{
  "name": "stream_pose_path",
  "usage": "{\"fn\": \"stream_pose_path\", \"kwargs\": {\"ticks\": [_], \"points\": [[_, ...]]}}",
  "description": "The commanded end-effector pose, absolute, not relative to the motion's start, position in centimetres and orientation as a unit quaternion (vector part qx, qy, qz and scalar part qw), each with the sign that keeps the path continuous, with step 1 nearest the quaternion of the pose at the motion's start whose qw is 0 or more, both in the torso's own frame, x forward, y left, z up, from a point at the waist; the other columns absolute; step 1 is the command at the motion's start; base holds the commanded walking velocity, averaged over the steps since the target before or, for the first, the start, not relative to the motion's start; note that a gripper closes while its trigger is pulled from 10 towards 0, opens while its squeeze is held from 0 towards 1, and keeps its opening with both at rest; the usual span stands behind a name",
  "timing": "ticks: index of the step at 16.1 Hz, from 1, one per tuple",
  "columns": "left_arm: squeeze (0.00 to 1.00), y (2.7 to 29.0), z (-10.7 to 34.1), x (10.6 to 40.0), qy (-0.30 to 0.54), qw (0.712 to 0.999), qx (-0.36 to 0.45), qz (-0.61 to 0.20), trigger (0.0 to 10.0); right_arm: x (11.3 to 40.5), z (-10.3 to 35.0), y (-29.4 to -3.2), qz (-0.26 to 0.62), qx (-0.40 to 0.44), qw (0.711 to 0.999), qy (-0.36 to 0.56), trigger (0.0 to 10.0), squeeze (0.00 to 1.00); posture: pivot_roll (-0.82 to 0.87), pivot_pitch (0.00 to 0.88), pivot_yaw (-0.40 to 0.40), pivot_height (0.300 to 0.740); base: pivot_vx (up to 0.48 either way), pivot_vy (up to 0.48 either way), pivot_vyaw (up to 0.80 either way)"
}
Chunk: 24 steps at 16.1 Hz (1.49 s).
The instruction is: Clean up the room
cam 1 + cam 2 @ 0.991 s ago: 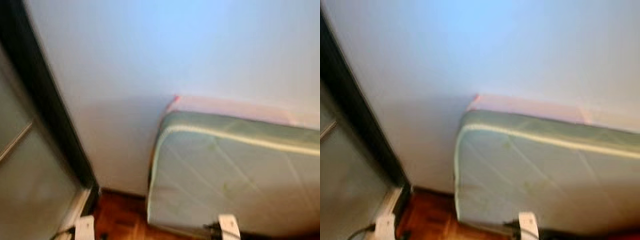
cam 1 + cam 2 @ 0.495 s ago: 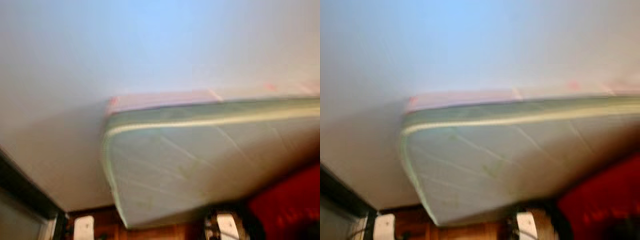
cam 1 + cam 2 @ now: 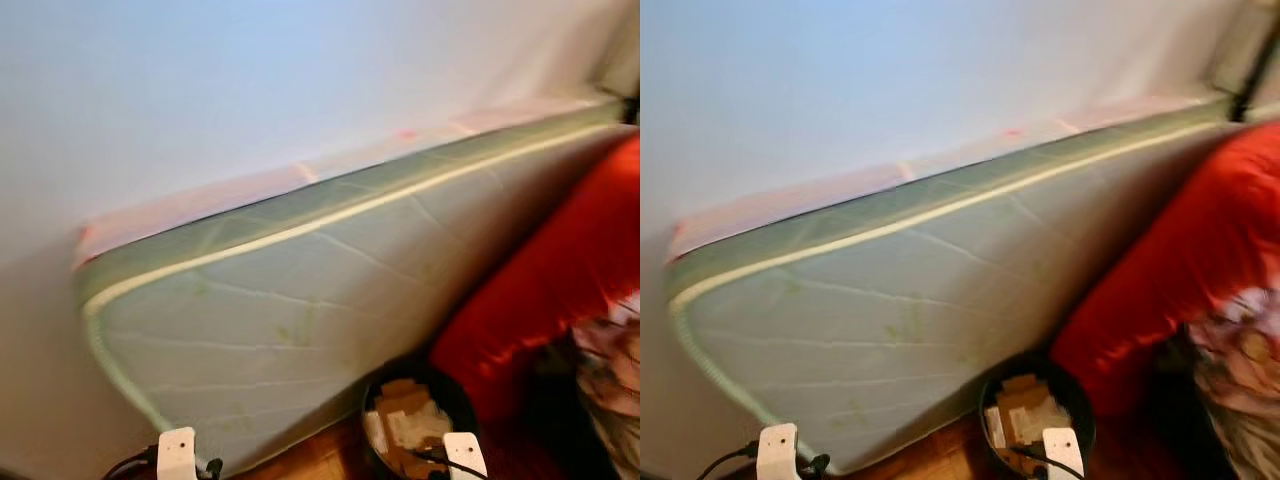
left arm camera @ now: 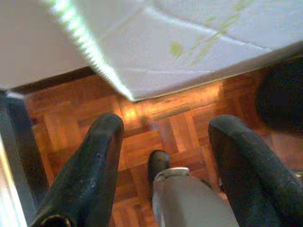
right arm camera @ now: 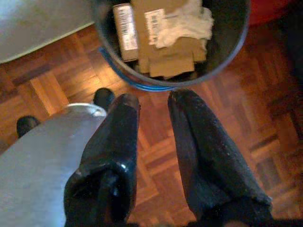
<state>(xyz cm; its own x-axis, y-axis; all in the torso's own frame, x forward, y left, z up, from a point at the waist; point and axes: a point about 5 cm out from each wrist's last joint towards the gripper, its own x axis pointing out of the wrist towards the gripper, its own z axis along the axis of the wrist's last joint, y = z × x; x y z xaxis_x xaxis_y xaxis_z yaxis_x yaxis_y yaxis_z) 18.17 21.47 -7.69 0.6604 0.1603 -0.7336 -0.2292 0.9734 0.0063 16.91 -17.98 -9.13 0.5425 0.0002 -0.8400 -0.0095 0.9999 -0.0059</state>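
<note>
Right pincer point(image 5: 154, 109) gaping, empty | above bin point(image 5: 227, 56) of cardboard point(image 5: 161, 52)

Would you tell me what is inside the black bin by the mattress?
The bin holds flattened cardboard, a small labelled box and crumpled white paper. Anything beneath that pile is covered.

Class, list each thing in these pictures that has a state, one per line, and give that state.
Mattress: stood on edge, leaning against the wall.
Bin: upright, holding cardboard and paper.
Left gripper: open, empty, above the wooden floor.
Right gripper: open, empty, near the bin.
</note>
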Motion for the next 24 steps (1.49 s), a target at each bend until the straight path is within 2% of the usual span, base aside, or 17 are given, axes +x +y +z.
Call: {"fn": "stream_pose_path", "kwargs": {"ticks": [1, 9, 14, 20, 24], "points": [[0.00, 23.1, -7.9, 17.6, 0.444, 0.890, -0.044, 0.098, 10.0, 20.3, -7.0, -20.7, -0.033, 0.068, 0.900, 0.430, 10.0, 0.00, 0.04, 0.000, -0.016, 0.740, 0.000, 0.000, -0.79], [0.00, 22.3, -7.6, 18.7, 0.435, 0.895, -0.042, 0.086, 10.0, 20.7, -6.8, -20.8, -0.035, 0.068, 0.900, 0.428, 10.0, 0.00, 0.05, 0.000, -0.023, 0.740, 0.000, 0.000, -0.79], [0.00, 22.7, -7.7, 18.3, 0.441, 0.892, -0.032, 0.092, 10.0, 21.1, -6.6, -20.8, -0.043, 0.077, 0.905, 0.416, 10.0, 0.00, 0.04, 0.000, -0.028, 0.740, 0.000, 0.000, 0.00], [0.00, 22.1, -7.6, 18.6, 0.439, 0.894, -0.027, 0.084, 10.0, 21.2, -6.5, -21.1, -0.054, 0.074, 0.905, 0.416, 10.0, 0.00, 0.02, 0.000, -0.031, 0.740, 0.000, -0.324, 0.00], [0.00, 22.0, -7.7, 18.6, 0.437, 0.895, -0.026, 0.082, 10.0, 21.2, -6.5, -21.1, -0.057, 0.065, 0.903, 0.421, 10.0, 0.00, 0.01, 0.000, -0.031, 0.740, 0.000, -0.331, -0.69]]}}
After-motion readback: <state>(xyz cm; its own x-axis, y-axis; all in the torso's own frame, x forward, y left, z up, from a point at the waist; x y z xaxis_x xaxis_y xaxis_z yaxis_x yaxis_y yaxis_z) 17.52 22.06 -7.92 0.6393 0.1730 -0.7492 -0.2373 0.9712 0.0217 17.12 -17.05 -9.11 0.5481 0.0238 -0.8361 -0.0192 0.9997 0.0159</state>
